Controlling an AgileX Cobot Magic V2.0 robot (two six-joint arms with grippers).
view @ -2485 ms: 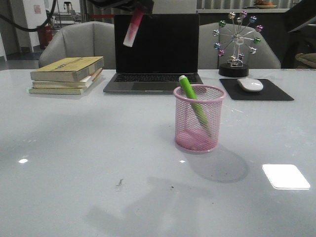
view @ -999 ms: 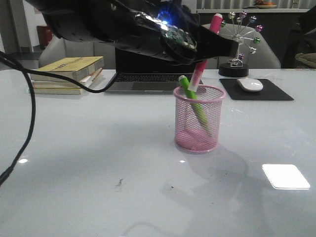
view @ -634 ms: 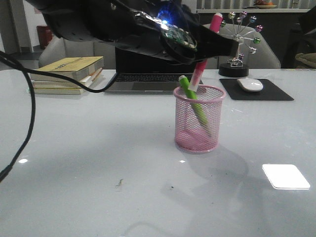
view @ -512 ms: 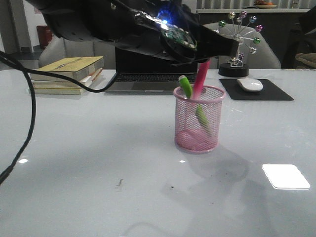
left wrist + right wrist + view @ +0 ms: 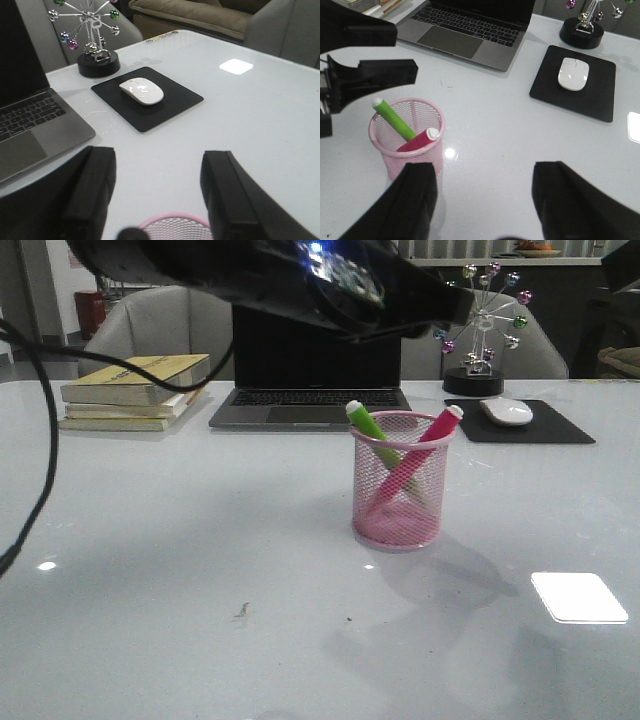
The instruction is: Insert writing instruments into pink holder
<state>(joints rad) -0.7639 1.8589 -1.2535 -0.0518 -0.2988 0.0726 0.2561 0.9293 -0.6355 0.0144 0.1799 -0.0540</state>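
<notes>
The pink holder stands mid-table in front of the laptop. Both writing instruments lean inside it and cross each other. The lime green marker tilts left with its white tip up, and the pink marker tilts right against the rim. My left gripper hovers open just above the holder's rim with nothing between its fingers. In the right wrist view the holder, green marker and pink marker show clearly. My right gripper is open and empty, above the table beside the holder.
Behind the holder sit an open laptop, a stack of books, a white mouse on a black pad, and a ferris-wheel ornament. A black cable hangs at the left.
The left gripper opened and let go of the pink marker, which dropped into the holder and now leans right. The green marker was nudged further left, and the left arm moved down slightly.
</notes>
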